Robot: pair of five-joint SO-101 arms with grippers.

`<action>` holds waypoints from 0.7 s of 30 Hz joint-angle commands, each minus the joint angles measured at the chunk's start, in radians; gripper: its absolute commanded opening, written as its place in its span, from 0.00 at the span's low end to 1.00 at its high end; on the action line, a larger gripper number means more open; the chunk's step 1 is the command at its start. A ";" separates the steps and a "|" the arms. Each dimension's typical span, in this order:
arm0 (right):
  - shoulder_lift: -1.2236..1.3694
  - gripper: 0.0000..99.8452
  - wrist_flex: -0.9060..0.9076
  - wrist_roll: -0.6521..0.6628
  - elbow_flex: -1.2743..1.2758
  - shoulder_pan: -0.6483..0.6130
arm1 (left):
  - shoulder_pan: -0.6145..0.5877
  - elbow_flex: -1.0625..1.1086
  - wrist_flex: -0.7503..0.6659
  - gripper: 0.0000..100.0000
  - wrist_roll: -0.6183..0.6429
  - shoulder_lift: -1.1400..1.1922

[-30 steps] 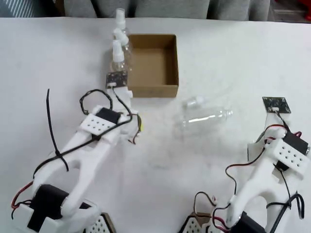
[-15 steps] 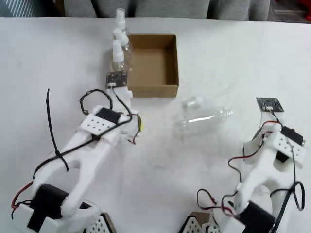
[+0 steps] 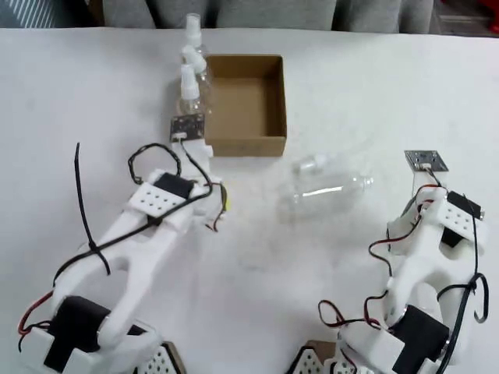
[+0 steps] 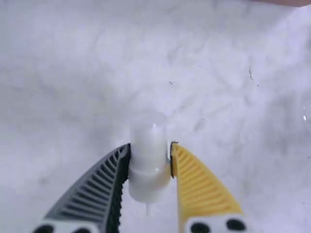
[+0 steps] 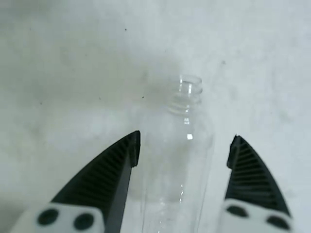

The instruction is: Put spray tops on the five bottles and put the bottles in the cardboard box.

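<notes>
Currently: capping step. Left gripper pinched onto spray top. Right gripper wide open, astride uncapped bottle lying on table well to the right of box. Next, likely: close on bottle, present neck.

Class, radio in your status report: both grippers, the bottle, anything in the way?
Left gripper shut on spray top. Right gripper open, aimed at uncapped bottle lying flat. Nothing between them.
</notes>
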 commanded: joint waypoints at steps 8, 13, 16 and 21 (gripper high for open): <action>-0.002 0.23 -0.012 -0.009 -0.005 -0.007 | 0.010 -0.049 -0.018 0.02 -0.009 -0.004; -0.002 0.23 -0.008 -0.009 -0.005 -0.007 | 0.008 -0.049 -0.018 0.02 -0.009 -0.004; -0.001 0.23 -0.007 -0.009 -0.003 -0.007 | 0.008 -0.049 -0.018 0.02 -0.009 -0.004; 0.012 0.23 -0.005 -0.006 -0.003 -0.007 | 0.008 -0.049 -0.018 0.02 -0.009 -0.004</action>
